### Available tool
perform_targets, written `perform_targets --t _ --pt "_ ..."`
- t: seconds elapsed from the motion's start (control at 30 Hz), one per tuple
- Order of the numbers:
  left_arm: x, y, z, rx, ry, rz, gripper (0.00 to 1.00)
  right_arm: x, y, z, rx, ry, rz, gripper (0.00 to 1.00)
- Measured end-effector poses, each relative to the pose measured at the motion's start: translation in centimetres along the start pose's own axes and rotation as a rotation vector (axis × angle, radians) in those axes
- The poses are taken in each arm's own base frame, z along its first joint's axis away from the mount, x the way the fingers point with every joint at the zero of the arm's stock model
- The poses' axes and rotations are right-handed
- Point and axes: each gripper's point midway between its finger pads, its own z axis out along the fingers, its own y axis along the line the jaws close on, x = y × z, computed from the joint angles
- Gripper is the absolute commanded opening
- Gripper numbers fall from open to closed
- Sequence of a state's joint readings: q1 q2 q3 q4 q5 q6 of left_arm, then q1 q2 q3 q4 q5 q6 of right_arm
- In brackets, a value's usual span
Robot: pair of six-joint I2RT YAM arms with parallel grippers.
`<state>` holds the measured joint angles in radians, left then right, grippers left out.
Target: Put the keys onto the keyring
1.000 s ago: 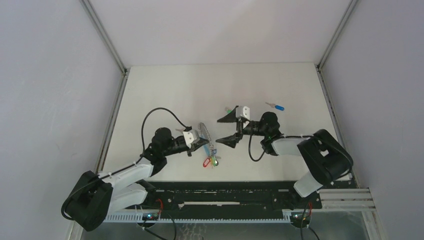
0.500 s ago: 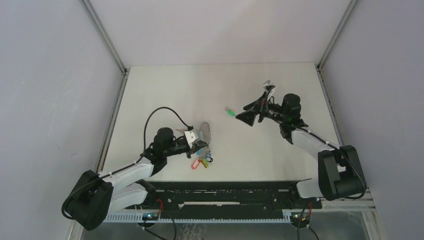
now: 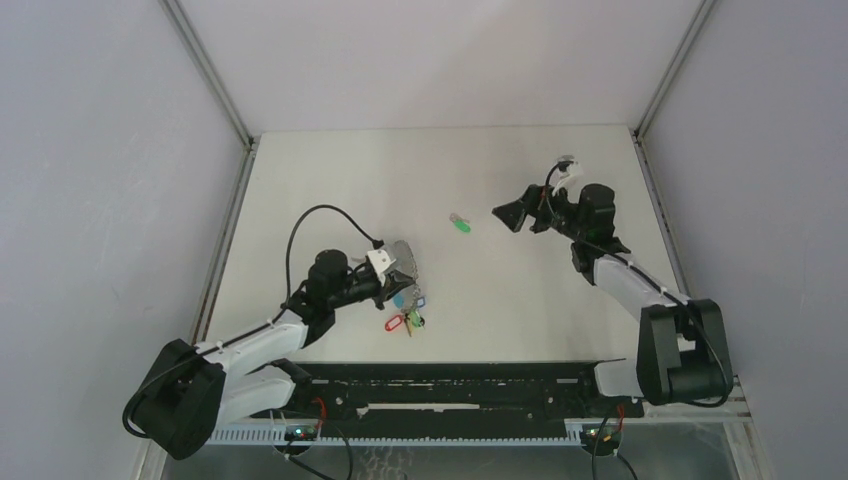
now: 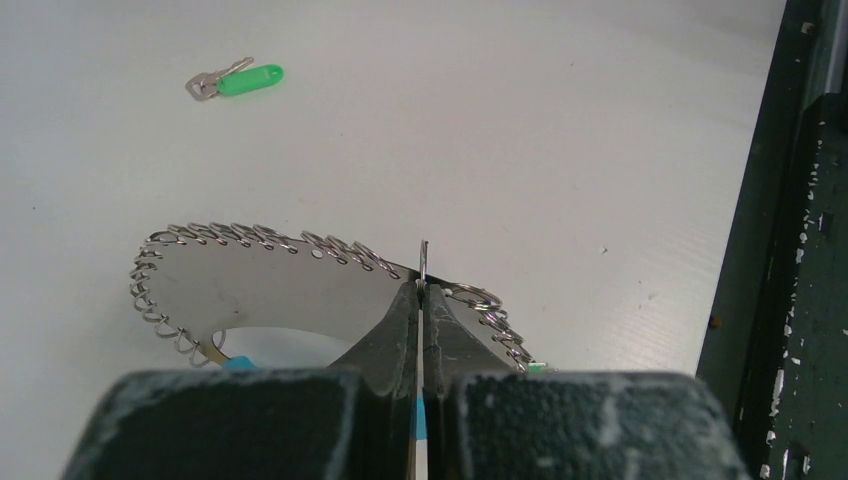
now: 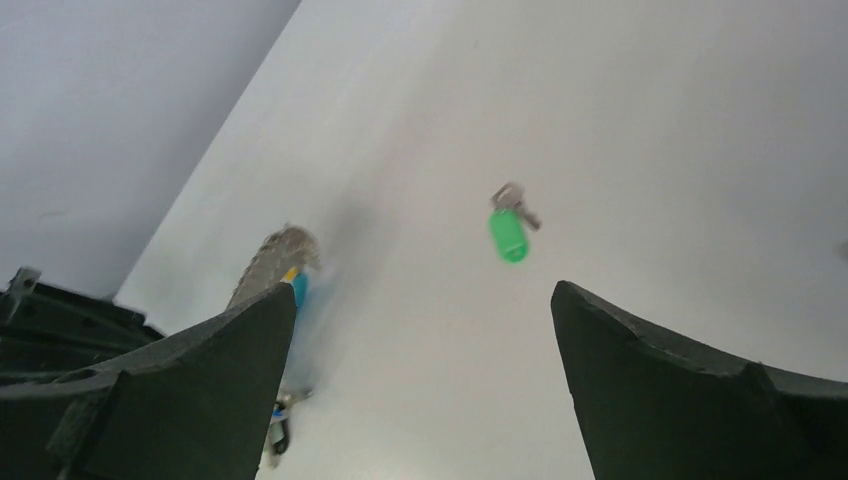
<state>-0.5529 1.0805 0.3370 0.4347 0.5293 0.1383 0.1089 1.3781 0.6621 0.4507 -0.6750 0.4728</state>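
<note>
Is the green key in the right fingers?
No, the green key lies on the table beyond the wide-open, empty right fingers.

Fig. Right claw (image 3: 512, 214) swings from desk (image 3: 330, 180) centre, beside keyring (image 3: 404, 262), to far-right side; its jaws spread wider than 1 s ago. Green key (image 3: 460, 224) is now uncovered. Left claw (image 3: 392, 285) w/ keyring barely moves; coloured tags (image 3: 403, 321) shift left.
</note>
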Motion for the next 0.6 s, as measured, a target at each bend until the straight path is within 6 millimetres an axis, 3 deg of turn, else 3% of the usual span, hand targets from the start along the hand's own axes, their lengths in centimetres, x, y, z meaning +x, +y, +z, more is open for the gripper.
perform_targets --t 0.13,0.27,0.43,0.5,0.6 --pt "0.0 0.1 0.0 -0.005 0.013 -0.013 0.00 -3.9 -1.3 -1.0 0.104 -0.069 -0.089 0.97" --pt "0.0 0.1 0.0 -0.004 0.019 -0.016 0.00 -6.8 -5.3 -1.5 0.224 -0.051 -0.088 0.82" --pt "0.1 0.1 0.0 -0.004 0.023 -0.019 0.00 -6.9 -11.0 -1.9 0.419 0.027 -0.095 0.67" --pt "0.2 0.0 0.0 0.000 0.026 -0.021 0.00 -6.1 -13.2 -1.7 0.483 0.082 -0.106 0.63" --pt "0.6 0.0 0.0 0.002 0.040 -0.029 0.00 -4.6 -16.7 -1.1 0.568 0.174 -0.119 0.49"
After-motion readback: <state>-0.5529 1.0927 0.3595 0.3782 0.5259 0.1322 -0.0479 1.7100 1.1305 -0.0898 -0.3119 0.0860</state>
